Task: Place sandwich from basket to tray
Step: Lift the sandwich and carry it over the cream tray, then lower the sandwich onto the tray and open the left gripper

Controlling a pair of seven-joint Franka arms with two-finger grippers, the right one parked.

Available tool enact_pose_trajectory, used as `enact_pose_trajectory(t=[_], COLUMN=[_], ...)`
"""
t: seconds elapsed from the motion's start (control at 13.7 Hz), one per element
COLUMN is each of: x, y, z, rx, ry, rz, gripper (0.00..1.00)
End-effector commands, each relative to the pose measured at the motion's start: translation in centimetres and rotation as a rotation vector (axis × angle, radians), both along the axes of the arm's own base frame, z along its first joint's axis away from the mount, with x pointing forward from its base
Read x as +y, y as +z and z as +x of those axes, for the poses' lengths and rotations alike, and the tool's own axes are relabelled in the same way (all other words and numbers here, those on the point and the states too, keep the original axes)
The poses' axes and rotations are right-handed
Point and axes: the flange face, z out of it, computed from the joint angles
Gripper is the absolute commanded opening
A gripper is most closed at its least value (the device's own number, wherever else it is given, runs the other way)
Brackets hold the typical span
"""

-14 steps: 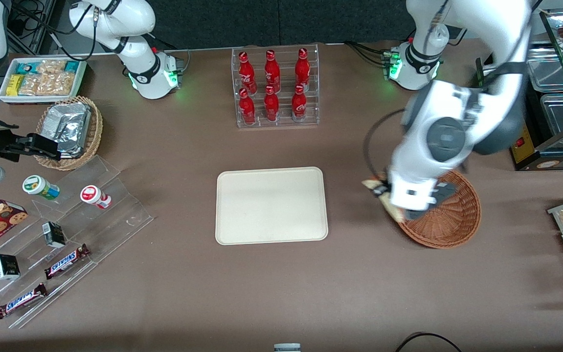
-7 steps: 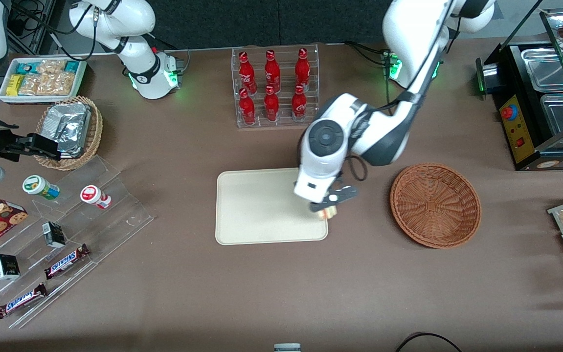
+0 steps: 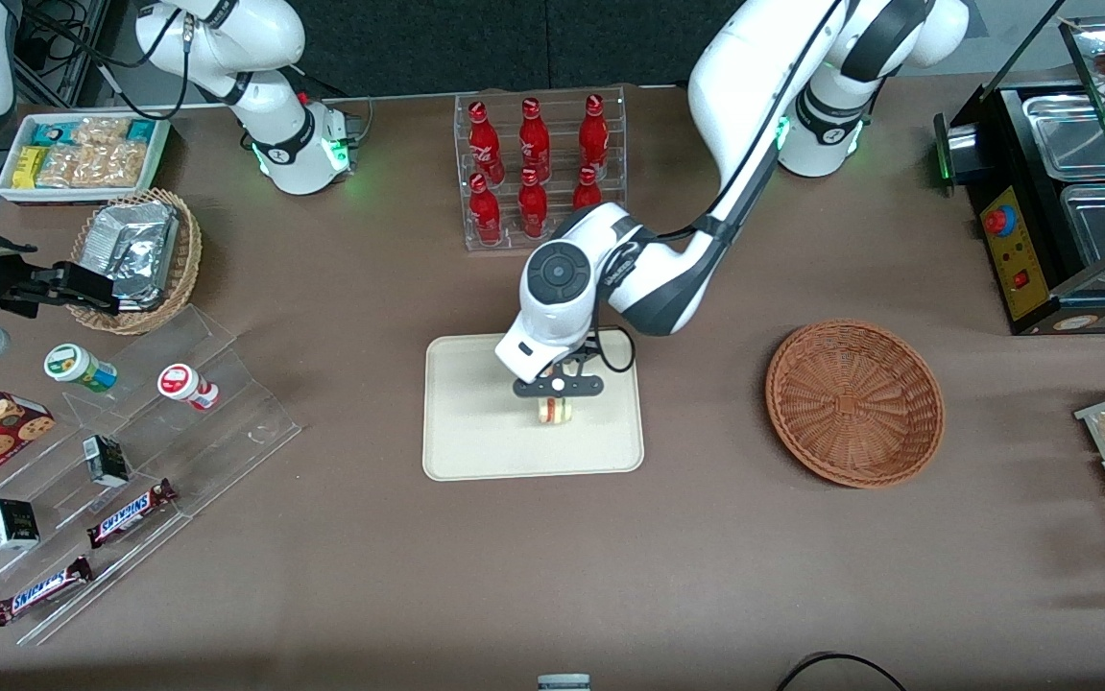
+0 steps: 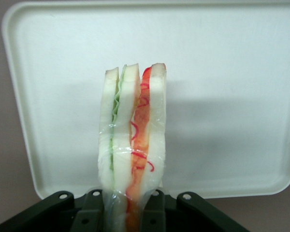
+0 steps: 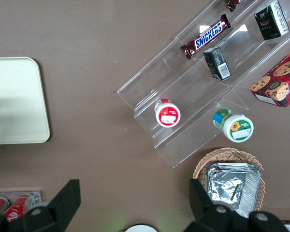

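My left gripper hangs over the cream-beige tray, shut on the sandwich. In the left wrist view the sandwich is a wrapped wedge of white bread with green and red filling, pinched between the two black fingers of the gripper, its tip pointing down at the tray. I cannot tell whether it touches the tray. The reddish-brown wicker basket stands beside the tray toward the working arm's end, with nothing in it.
A clear rack of red cola bottles stands farther from the front camera than the tray. Toward the parked arm's end lie a tan foil-packet basket, an acrylic stepped stand with snacks and a white snack tray. A food warmer sits at the working arm's end.
The left arm carried the sandwich out of the basket, across the table and over the tray. The basket is left bare.
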Motion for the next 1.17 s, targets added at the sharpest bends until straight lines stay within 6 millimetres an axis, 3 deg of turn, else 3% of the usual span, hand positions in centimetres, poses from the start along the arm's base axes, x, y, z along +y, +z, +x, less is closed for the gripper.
enact_pose_trajectory(t=[0.0, 0.22, 0.58, 0.66, 0.73, 0.8, 0.88, 0.95, 1.09], x=[-1.5, -2.0, -2.0, -2.0, -1.6, -1.5, -1.5, -1.0, 2.6], y=[-2.1, -4.5, -5.7, -5.8, -5.7, -5.2, -4.3, -2.7, 0.7], z=[0.3, 1.2, 1.9, 1.9, 2.2, 2.2, 2.3, 2.4, 4.2], rx=[-0.036, -0.062, -0.087, -0.085, -0.082, -0.078, -0.08, -0.076, -0.018], ry=[-0.061, -0.061, -0.032, -0.025, -0.018, -0.014, -0.006, -0.001, 0.035], rz=[0.01, 0.003, -0.021, -0.018, -0.016, -0.018, -0.026, -0.023, 0.034], gripper=[0.12, 0.12, 0.14, 0.26, 0.64, 0.91, 0.99, 0.99, 0.99])
